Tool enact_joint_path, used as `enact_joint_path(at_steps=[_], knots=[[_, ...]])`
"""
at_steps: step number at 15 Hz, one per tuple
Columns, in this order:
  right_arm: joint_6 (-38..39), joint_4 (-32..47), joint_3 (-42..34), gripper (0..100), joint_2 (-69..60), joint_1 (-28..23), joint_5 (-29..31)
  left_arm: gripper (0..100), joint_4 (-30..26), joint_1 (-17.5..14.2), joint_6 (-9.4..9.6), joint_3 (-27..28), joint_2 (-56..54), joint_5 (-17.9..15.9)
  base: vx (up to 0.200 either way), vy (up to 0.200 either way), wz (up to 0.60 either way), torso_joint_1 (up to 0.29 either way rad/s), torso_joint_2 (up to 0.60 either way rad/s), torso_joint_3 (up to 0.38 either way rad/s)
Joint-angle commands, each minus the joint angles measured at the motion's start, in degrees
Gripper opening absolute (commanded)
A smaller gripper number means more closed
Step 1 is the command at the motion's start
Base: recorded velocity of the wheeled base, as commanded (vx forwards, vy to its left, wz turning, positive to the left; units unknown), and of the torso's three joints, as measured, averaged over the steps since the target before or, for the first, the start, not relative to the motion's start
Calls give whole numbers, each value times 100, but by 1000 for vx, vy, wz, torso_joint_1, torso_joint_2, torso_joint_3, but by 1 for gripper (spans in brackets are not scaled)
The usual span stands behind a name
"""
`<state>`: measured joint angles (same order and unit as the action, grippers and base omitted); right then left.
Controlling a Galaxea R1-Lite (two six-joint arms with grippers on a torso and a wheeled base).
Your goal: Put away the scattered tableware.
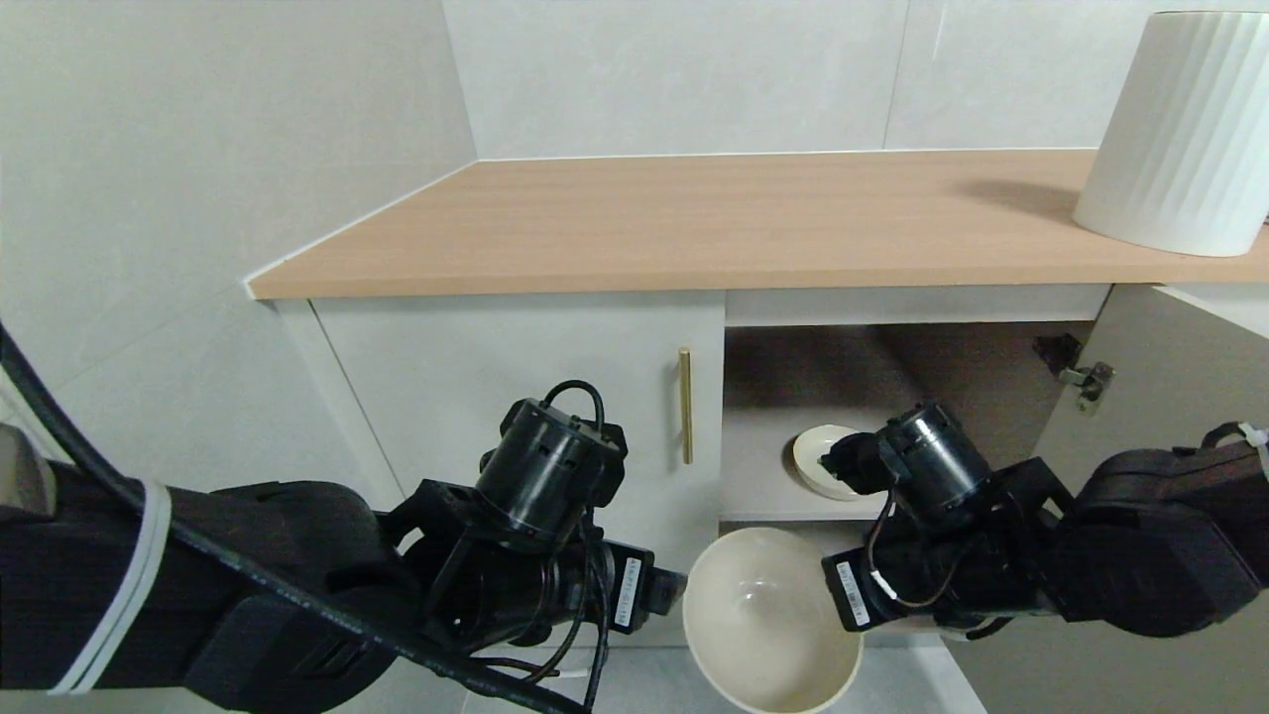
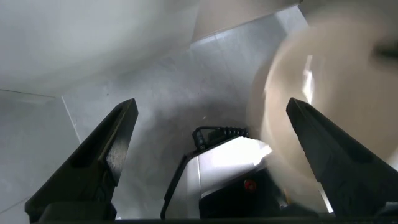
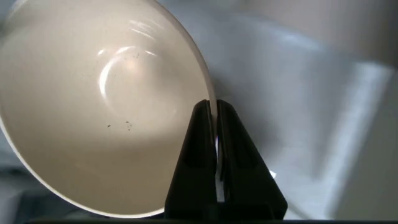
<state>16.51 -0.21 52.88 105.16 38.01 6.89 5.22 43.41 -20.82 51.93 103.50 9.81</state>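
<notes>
One dish (image 1: 815,458) seemingly sat shelved centre-right; the right gripper (image 3: 216,111) pinched the unstowed bowl (image 1: 768,620), the left gripper (image 2: 211,111) with fingers wide.

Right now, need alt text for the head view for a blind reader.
The right claw is shut on the rim of a cream bowl held before an open cabinet, with the open left claw close at the bowl's other side. A smaller dish sits on the cabinet's shelf; a white ribbed container stands on the wooden countertop above.
</notes>
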Motion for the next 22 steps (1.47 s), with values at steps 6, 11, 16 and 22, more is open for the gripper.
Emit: enact_joint_path(at_steps=[6, 11, 16, 22], knots=[[37, -217, 565, 0, 884, -1147, 445, 100, 6, 1, -1, 1, -40, 3, 0, 0, 0, 0, 0, 0], [555, -1667, 627, 0, 1481, -1586, 471, 100, 6, 1, -1, 1, -49, 3, 0, 0, 0, 0, 0, 0], [1399, -2150, 1128, 0, 1903, -1947, 480, 100, 6, 1, -1, 1, -49, 3, 0, 0, 0, 0, 0, 0], [1830, -2133, 1673, 0, 2246, -2342, 489, 100, 6, 1, -1, 1, -40, 3, 0, 0, 0, 0, 0, 0]])
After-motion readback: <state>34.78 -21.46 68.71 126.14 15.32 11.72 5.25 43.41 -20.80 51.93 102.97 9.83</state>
